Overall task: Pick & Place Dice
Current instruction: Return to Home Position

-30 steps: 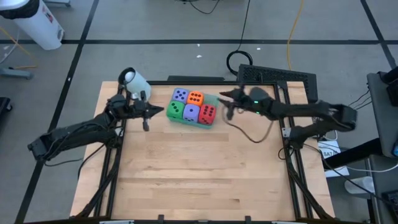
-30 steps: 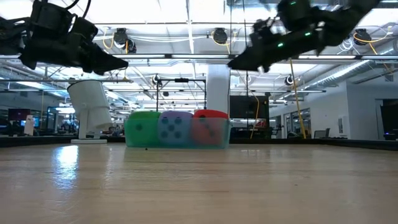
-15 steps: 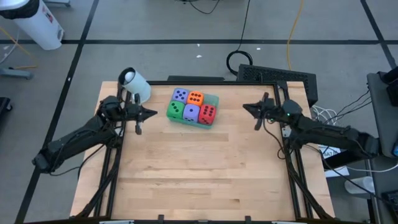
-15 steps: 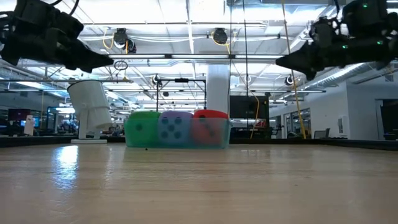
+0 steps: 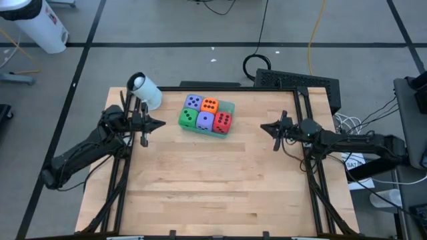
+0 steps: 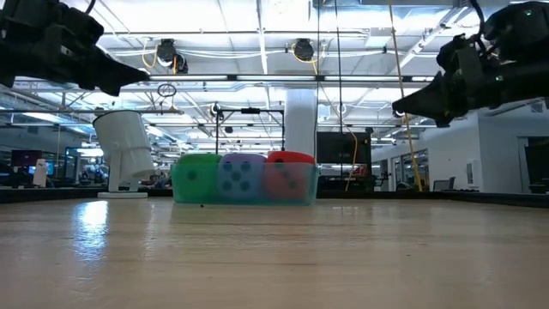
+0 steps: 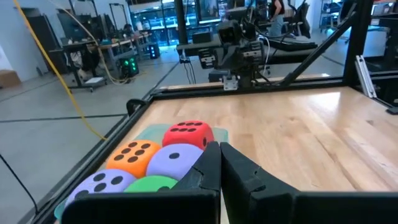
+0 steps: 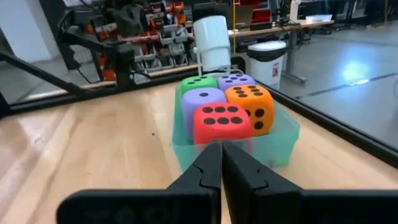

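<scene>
Teal tray sits at the back of the wooden table, roughly mid-width, slightly skewed; all five dice are inside it, packed touching. Back row: purple die, orange die, with bare tray floor beside the orange one; front row: green die, second purple die, red die. In the low view only the front row shows through the tray wall: green, purple, red.

Left gripper is just left of the tray, pointing at it, not touching; fingers pressed together, no gap, nothing held. In the low view it hangs well above the tabletop.

Right gripper is on the tray's right, a bit farther off than the left one and aimed at the red die; fingers closed on each other, empty. It is also high off the wood in the low view.

White cylindrical device stands at the table's back-left corner, just behind the left gripper and beside the tray, apart from it; it is upright on its base in the low view.
</scene>
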Motion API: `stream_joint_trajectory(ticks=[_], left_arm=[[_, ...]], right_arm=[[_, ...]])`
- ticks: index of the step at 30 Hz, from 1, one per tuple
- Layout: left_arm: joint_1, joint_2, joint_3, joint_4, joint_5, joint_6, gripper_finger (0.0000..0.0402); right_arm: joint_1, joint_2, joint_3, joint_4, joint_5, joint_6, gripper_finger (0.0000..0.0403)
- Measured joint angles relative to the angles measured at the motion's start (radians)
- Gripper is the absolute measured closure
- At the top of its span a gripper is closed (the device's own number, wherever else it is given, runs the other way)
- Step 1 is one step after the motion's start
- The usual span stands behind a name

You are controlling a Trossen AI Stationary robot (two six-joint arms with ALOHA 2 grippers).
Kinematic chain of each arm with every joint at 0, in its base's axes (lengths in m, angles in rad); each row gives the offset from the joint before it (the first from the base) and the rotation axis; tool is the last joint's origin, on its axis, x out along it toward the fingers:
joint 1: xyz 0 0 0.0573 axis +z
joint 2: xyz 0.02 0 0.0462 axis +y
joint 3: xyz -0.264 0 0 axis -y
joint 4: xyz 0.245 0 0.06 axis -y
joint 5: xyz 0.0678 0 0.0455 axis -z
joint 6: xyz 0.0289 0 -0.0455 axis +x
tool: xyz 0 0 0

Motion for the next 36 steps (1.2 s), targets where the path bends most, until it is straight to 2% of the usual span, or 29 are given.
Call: stream_joint_trajectory(ticks=[2, 8, 13, 19, 22, 30, 36], left_arm=[[0.000, -0.032, 0.000, -0.014, 0.000, -0.011, 0.0400], [-0.026, -0.140, -0.015, -0.068, -0.033, -0.017, 0.0401], [-0.054, -0.198, -0.080, -0.063, -0.041, -0.028, 0.0401], [-0.060, -0.203, -0.115, -0.022, -0.044, -0.062, 0.0401], [-0.060, -0.202, -0.131, -0.024, -0.044, -0.072, 0.0401], [-0.060, -0.178, -0.139, -0.018, -0.051, -0.093, 0.0398], [-0.060, -0.178, -0.139, -0.014, -0.141, -0.093, 0.0397]], right_arm=[[0.042, -0.010, -0.002, -0.001, 0.037, -0.015, 0.0402], [0.113, -0.065, -0.002, -0.018, 0.037, -0.045, 0.0402], [0.116, -0.126, -0.010, -0.037, -0.013, -0.060, 0.0402], [0.115, -0.174, -0.104, 0.056, -0.012, -0.014, 0.0402], [0.112, -0.173, -0.105, -0.002, -0.011, -0.007, 0.0402], [0.113, -0.176, -0.107, 0.048, -0.014, 0.011, 0.0402], [0.113, -0.175, -0.108, 0.119, -0.014, 0.005, 0.0399]])
